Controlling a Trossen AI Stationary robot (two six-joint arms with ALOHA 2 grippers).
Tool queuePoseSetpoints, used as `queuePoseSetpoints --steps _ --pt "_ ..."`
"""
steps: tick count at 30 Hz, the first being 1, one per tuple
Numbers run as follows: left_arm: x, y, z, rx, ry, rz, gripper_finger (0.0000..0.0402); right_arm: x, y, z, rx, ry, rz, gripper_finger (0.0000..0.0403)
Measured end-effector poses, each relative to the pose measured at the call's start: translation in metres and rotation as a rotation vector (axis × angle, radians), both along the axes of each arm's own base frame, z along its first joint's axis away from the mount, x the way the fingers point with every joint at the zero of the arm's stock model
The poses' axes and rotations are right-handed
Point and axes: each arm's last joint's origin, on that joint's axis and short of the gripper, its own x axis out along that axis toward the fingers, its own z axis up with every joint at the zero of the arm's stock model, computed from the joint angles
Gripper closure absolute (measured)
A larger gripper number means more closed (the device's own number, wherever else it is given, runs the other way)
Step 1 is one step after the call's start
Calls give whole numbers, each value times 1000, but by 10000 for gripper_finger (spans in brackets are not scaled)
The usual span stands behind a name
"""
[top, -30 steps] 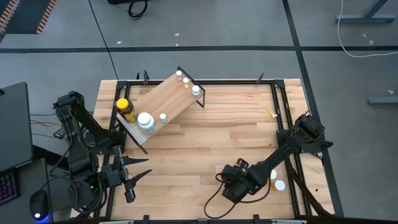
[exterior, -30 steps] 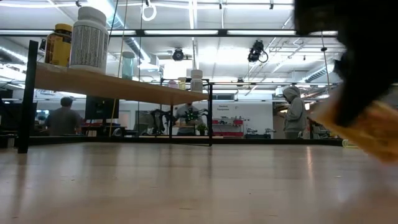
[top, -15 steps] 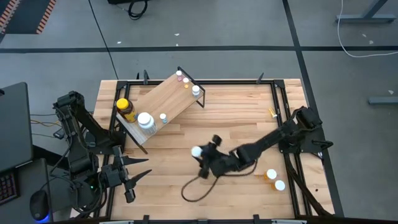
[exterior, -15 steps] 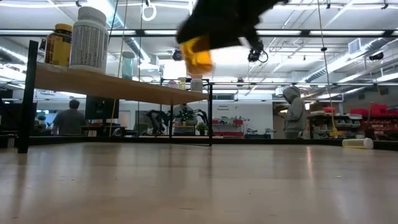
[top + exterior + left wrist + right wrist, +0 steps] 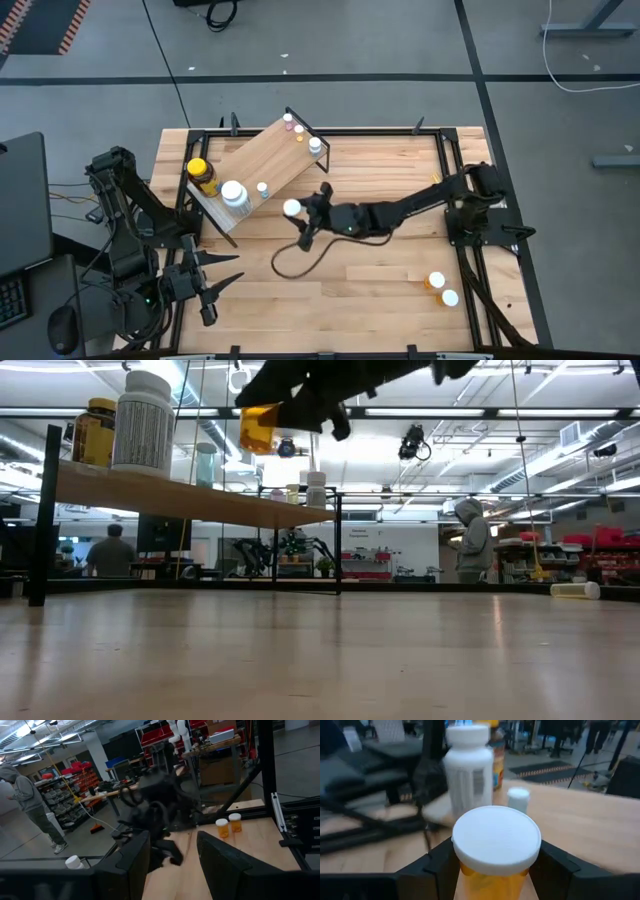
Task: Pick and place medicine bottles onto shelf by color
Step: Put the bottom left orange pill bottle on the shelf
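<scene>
The right gripper (image 5: 297,212) pinches a translucent orange vial (image 5: 495,852) with a smooth round white cap, held above the table, just off the plywood shelf (image 5: 262,158) at its 5 o'clock edge. Bare butcher-block lies beyond. The left gripper (image 5: 212,280) waits at 8 o'clock, fingers spread.

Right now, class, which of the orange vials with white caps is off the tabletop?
The orange vial clamped in the right gripper, held in the air beside the plywood shelf. The other two orange vials stand on the tabletop near the right edge.
</scene>
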Motion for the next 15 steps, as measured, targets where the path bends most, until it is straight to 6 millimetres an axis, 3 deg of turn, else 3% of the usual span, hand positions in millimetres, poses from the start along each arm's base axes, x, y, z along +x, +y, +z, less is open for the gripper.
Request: queuePoseSetpoints --steps 15 --pt "0 0 0 1 0 1 230 23 -56 -19 -33 -31 -45 192"
